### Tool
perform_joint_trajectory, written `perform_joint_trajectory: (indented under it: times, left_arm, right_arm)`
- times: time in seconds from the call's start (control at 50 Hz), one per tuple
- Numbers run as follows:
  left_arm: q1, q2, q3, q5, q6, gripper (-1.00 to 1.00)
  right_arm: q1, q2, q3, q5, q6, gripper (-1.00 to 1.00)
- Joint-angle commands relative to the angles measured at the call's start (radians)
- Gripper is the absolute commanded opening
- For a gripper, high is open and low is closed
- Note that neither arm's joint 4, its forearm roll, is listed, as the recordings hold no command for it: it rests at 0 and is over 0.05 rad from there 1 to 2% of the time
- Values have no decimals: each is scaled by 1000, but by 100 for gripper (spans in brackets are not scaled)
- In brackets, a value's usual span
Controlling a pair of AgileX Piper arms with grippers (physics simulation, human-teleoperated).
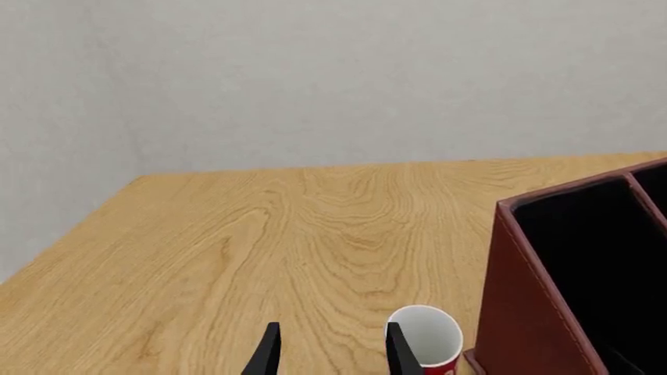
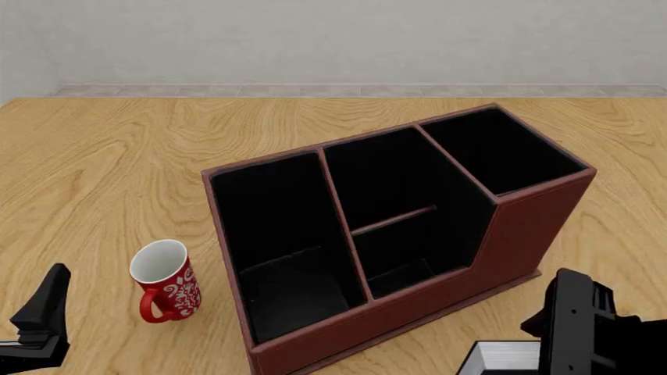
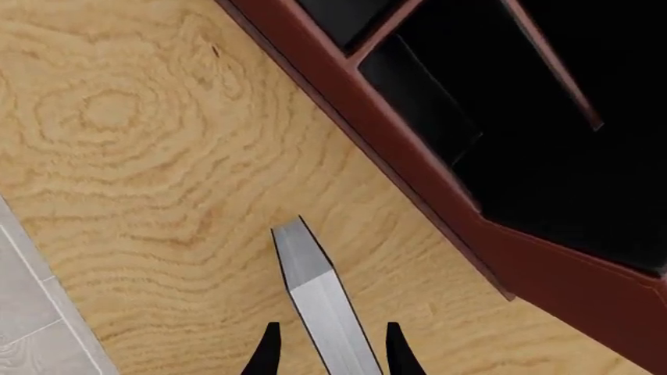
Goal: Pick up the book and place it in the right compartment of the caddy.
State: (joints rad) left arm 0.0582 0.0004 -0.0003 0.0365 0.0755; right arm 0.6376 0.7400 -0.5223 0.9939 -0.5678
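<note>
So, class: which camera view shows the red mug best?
The front view: the whole red mug stands upright left of the caddy. The left wrist view catches only its rim; the right wrist view shows none of it.

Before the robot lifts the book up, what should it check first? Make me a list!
1. Thick black book with white page edges sits between the right end effector's fingers: ok, one finger on each side.
2. Fingers really squeezing the book: cannot tell, contact is not clear.
3. Tall, narrow right compartment of the reddish-brown caddy box has nothing in it: ok, only black lining shows.
4. Red patterned mug with white inside out of the way: ok, it stands beside the caddy's other end.
5. Left end effector not in the way: ok, open, empty, near the mug.
</note>
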Motion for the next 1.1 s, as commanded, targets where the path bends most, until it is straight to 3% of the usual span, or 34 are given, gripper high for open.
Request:
perform_joint_trajectory:
  times: [0.02, 0.2, 0.22, 0.26, 0.34, 0.94, 1.1]
  left_arm:
    - [1, 0, 0, 2, -1, 100]
    - [3, 0, 0, 2, 1, 100]
    - [2, 0, 0, 2, 2, 100]
    - [2, 0, 0, 3, 1, 100]
    - [1, 0, 0, 3, 2, 100]
    - [-7, 0, 0, 5, -6, 100]
    - [-6, 0, 0, 5, -6, 100]
  right_arm:
    - [1, 18, 18, -26, 9, 100]
    - [10, 28, 23, -40, 18, 100]
    - [10, 28, 22, -39, 19, -100]
    - [59, 50, 16, -39, 66, -100]
    - [75, 60, 0, -32, 85, -100]
    - [84, 24, -50, 49, 95, -100]
    - [161, 52, -78, 59, 172, -100]
